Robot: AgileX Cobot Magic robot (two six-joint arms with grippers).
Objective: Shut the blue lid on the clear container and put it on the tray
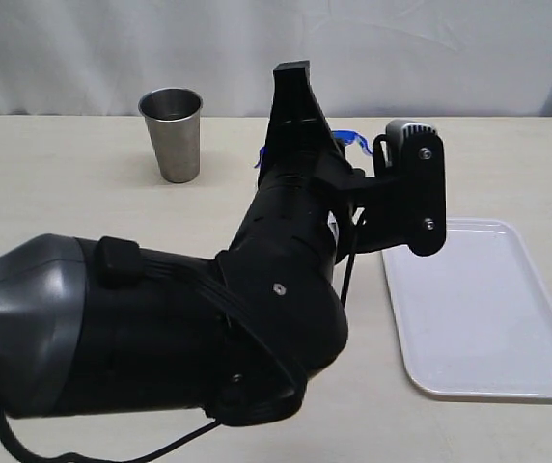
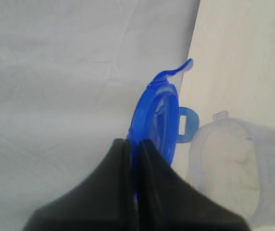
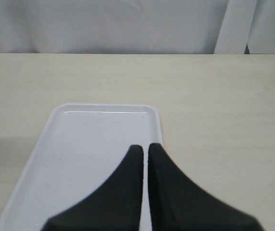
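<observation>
My left gripper (image 2: 133, 142) is shut on the rim of the blue lid (image 2: 156, 115), which stands edge-on between its fingers with one flap tab sticking up. The clear container (image 2: 233, 168) lies just beside the lid in the left wrist view, its open mouth towards the lid. In the exterior view the left arm hides the container, and only two blue bits of the lid (image 1: 351, 141) show past the gripper (image 1: 292, 77). The white tray (image 1: 479, 309) lies at the right. My right gripper (image 3: 141, 147) is shut with nothing in it, short of the tray.
A grey steel cup (image 1: 172, 133) stands upright at the back left of the table. The left arm's bulky black body (image 1: 189, 328) fills the front middle of the exterior view. A white curtain hangs behind the table.
</observation>
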